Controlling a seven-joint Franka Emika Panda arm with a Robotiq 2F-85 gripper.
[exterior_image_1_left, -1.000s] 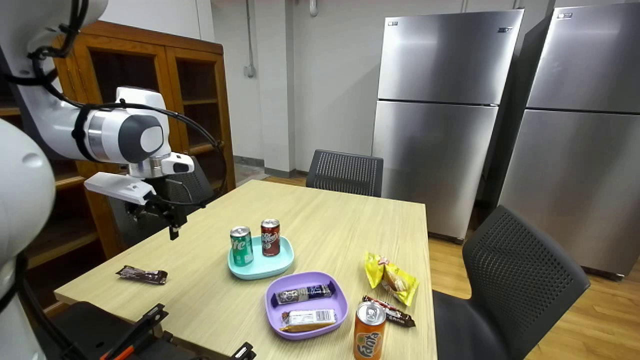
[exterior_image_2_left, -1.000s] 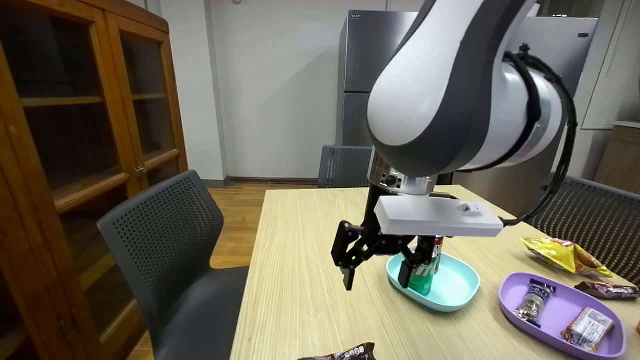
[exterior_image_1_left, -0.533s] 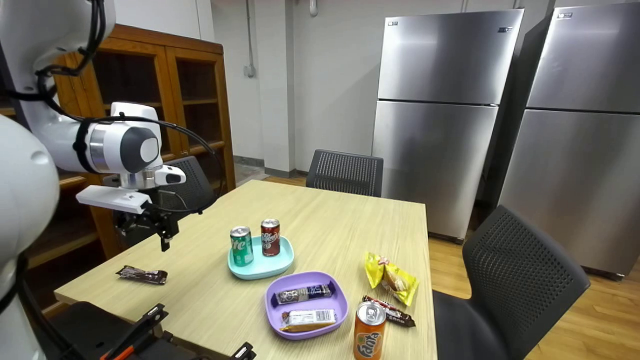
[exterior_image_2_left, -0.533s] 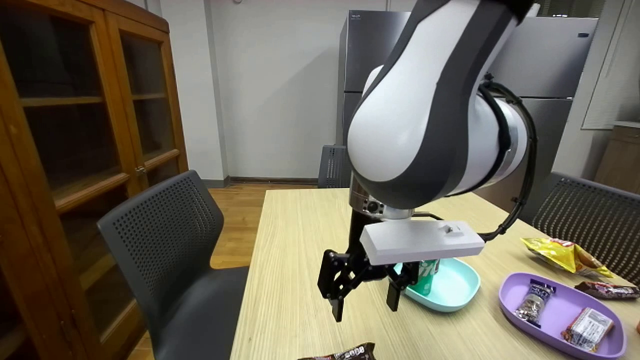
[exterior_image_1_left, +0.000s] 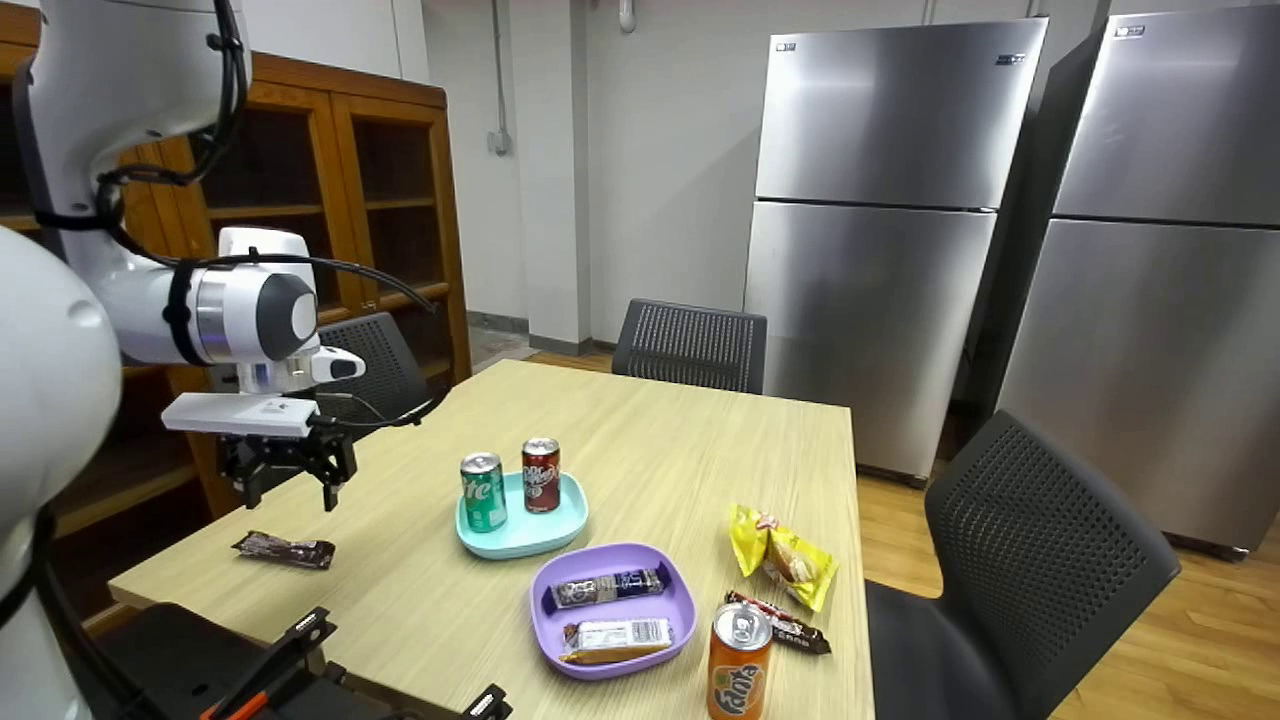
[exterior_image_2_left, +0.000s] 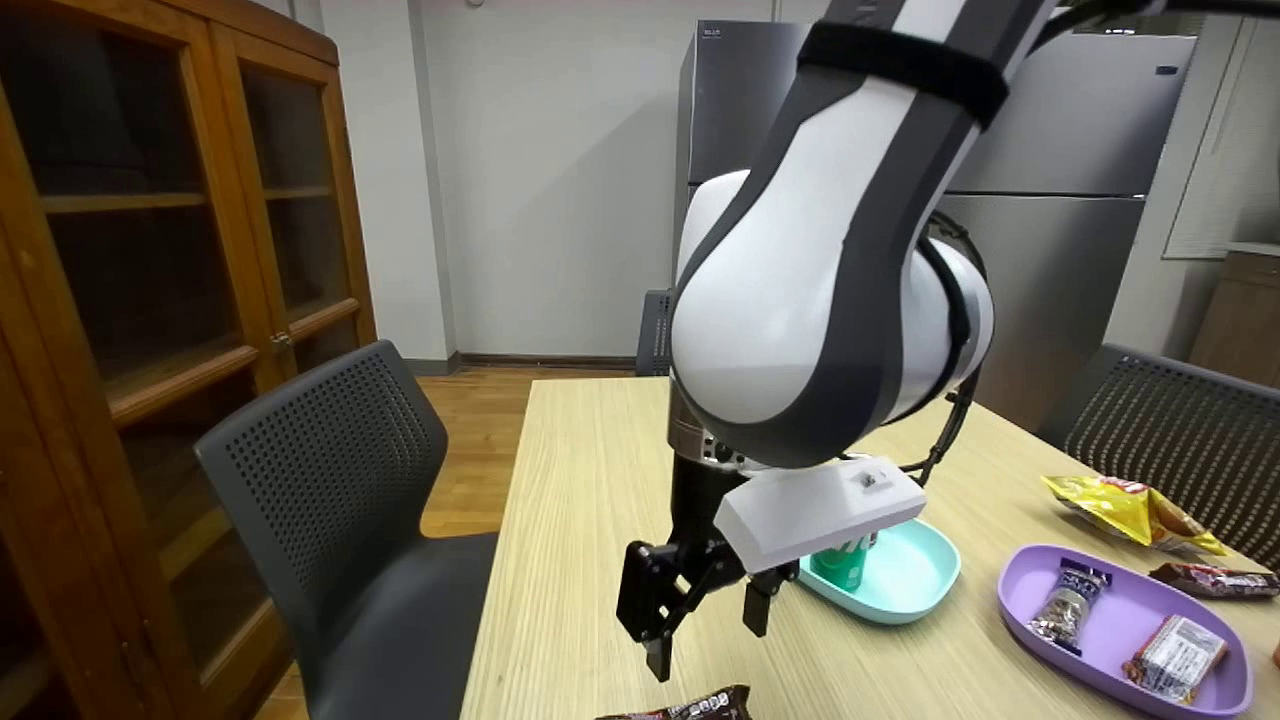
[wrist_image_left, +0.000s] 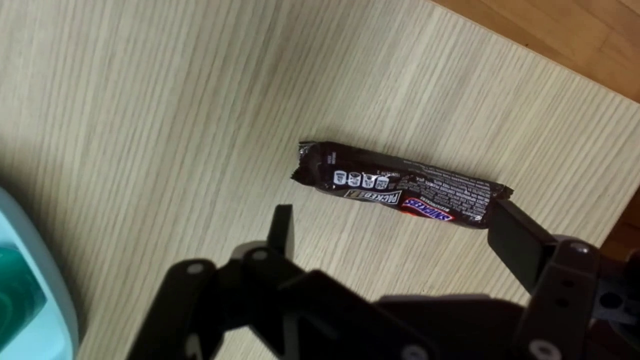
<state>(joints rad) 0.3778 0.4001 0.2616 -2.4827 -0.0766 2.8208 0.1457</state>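
A dark brown Snickers bar (wrist_image_left: 395, 180) lies flat on the pale wood table, near its corner. It also shows in both exterior views, as the bar (exterior_image_1_left: 285, 550) and, cut off by the frame's bottom edge, the bar (exterior_image_2_left: 700, 706). Above the table hangs my gripper (exterior_image_1_left: 290, 497), fingers pointing down and wide apart, with nothing held. In the wrist view the gripper (wrist_image_left: 392, 212) spans about the bar's length; one finger (wrist_image_left: 520, 242) overlaps the bar's right end in the picture. The exterior views show height between the fingertips (exterior_image_2_left: 658, 662) and the bar.
A turquoise tray (exterior_image_1_left: 530, 545) holds a green Sprite can (exterior_image_1_left: 484, 495) and a Dr Pepper can (exterior_image_1_left: 541, 477). Beside it, a purple tray (exterior_image_1_left: 610, 614) holds two wrapped bars. Further off are a yellow bag (exterior_image_1_left: 785, 555), another bar (exterior_image_1_left: 800, 632) and a Fanta can (exterior_image_1_left: 739, 665). Chairs surround the table.
My gripper has come down and away from the turquoise tray, nearer to the Snickers bar. It has also turned about its axis. The fingers stay open, and the objects have not moved.
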